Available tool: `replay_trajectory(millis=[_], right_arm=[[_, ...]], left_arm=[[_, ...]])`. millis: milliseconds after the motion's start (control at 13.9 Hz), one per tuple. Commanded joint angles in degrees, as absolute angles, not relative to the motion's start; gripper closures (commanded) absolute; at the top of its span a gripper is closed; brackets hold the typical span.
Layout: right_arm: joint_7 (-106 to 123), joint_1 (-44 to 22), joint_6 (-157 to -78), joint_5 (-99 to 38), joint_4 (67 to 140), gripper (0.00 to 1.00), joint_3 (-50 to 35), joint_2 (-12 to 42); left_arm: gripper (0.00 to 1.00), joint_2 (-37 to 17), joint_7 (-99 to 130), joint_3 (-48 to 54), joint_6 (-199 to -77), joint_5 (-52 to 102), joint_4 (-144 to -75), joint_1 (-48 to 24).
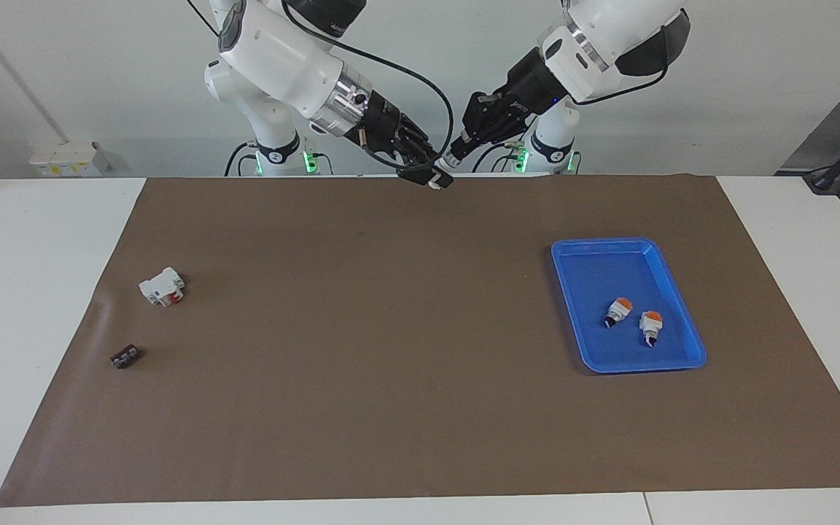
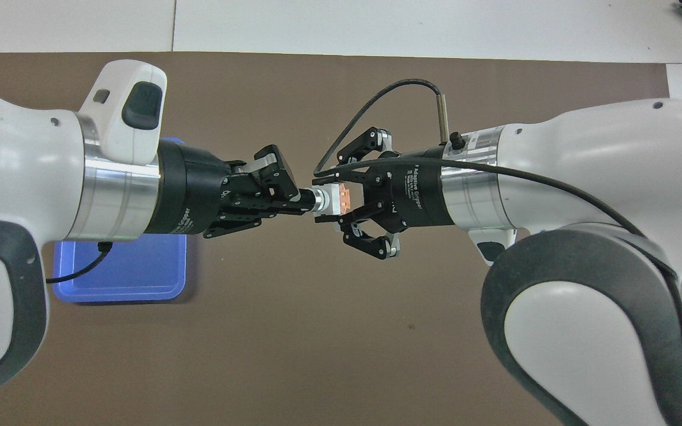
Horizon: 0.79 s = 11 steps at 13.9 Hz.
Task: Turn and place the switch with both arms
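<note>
Overhead view | left tool (image 2: 301,199) and right tool (image 2: 330,201) both pinching small white orange-blocked switch (image 2: 332,197) mid-air | risk: uneven release drops it.

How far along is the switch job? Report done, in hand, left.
Done: the switch is off the table, up over the middle of the mat. In hand: the left gripper is shut on its black knob end, the right gripper on its block end, orange face up. Left: one gripper lets go, then probably placing in the blue tray, where two like switches lie.
</note>
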State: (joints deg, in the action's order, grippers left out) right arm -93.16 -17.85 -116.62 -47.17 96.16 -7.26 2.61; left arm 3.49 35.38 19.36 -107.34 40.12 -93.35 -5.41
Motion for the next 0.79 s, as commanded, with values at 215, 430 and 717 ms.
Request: replay_trajectory(millis=[215, 430, 717], right_arm=[[-94.6, -17.8, -118.2, -47.9, 95.1, 1.0, -7.7, 2.5], [-94.6, -17.8, -118.2, -47.9, 95.1, 1.0, -7.7, 2.4], [-94.6, -17.8, -118.3, -47.9, 95.0, 1.0, -7.7, 2.5]], left_arm=[[1.0, 7.1, 12.0, 19.2, -107.9, 40.4, -99.8, -7.9], [1.0, 7.1, 1.6, 19.3, -108.5, 40.4, -100.0, -8.1], [1.0, 8.3, -11.0, 19.5, -111.9, 40.4, -102.9, -10.4]])
